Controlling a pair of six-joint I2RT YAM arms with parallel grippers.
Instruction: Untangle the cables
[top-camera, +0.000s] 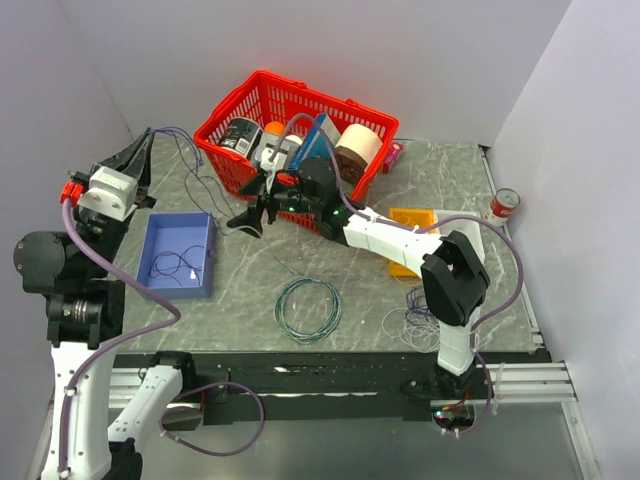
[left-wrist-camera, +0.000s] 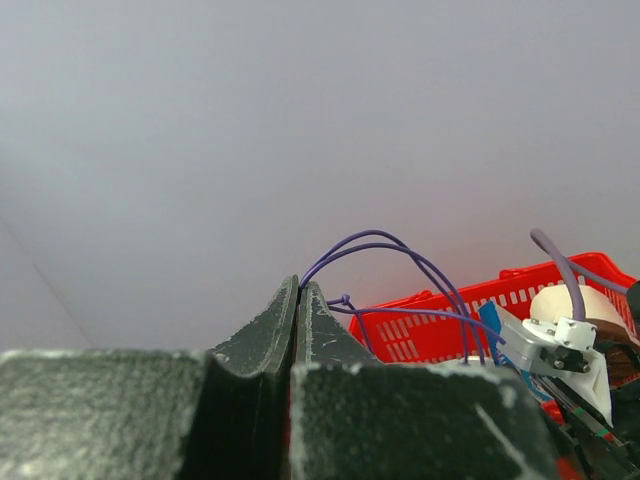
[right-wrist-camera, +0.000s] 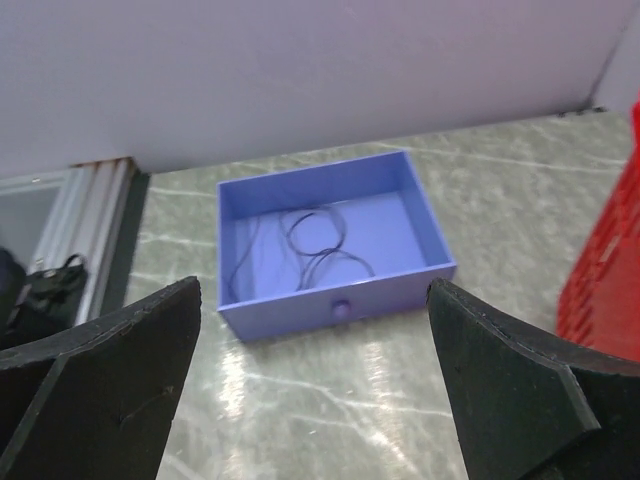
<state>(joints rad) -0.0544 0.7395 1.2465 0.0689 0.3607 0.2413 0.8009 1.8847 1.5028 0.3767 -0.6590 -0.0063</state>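
The left tool (top-camera: 147, 140) is raised beyond the tray's (top-camera: 150, 262) far left corner. Its jaws are pressed together on a purple cable (top-camera: 178, 131), and the wrist view shows the strand (left-wrist-camera: 380, 240) leaving right at the tips (left-wrist-camera: 300, 287). The right tool (top-camera: 252, 205) hangs just right of the tray with its jaws spread wide and nothing between them, facing the tray (right-wrist-camera: 410, 215).

The cables lie in four places:
- The purple cable arches from the left tool away from the tray toward the basket (top-camera: 240, 95), then sags to the table (top-camera: 300, 270) right of the tray's far edge.
- A few dark and pale loops (top-camera: 180, 262) lie flat inside the tray (right-wrist-camera: 320, 235).
- A teal ring lies coiled on the table to the tray's right.
- A scribbly heap (top-camera: 415, 318) sits well to the tray's right, past the teal ring (top-camera: 308, 308).

These strands look hair-thin, nearly weightless and limp. They will likely drape, spring back into curls and snag on one another, and a hard pull would probably tighten any knot. A pinch at a free end or on a single strand clear of crossings seems best, followed by a slow draw.

The purple cable's long axis runs from beyond the tray's far left corner toward the basket. The loops in the tray and the heap have no clear axis.
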